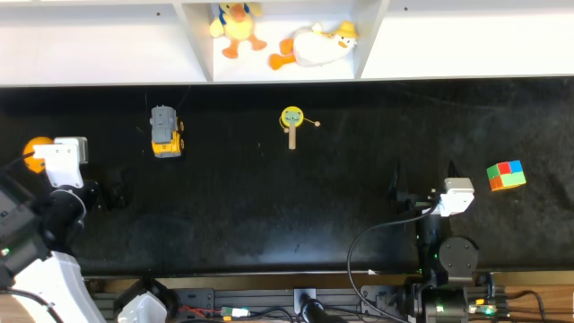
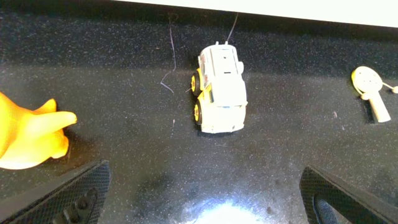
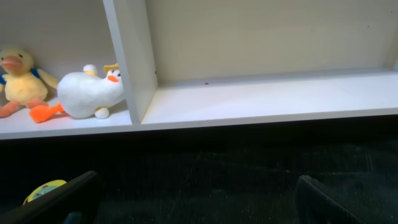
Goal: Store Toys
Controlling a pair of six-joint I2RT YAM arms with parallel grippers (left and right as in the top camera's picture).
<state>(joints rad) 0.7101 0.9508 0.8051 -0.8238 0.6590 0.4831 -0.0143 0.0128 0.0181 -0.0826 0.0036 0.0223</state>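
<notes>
A yellow and grey toy truck [image 1: 165, 131] [image 2: 221, 90] stands on the black table, ahead of my left gripper [image 1: 67, 184] [image 2: 202, 202], which is open and holds nothing. An orange soft toy [image 1: 34, 154] [image 2: 28, 134] lies at the far left, partly hidden under the left wrist. A small yellow rattle drum [image 1: 292, 121] [image 2: 370, 87] [image 3: 42, 190] lies mid-table. A multicoloured cube [image 1: 506, 175] sits at the right. My right gripper [image 1: 421, 184] [image 3: 196, 205] is open and empty, facing the white shelf [image 3: 261, 99].
The shelf's middle compartment holds a yellow duck plush [image 1: 236, 25] [image 3: 22, 74] and a white duck plush [image 1: 316, 45] [image 3: 87, 94]. A white divider [image 3: 130, 59] separates it from the bare right compartment. Cables run along the table's front edge.
</notes>
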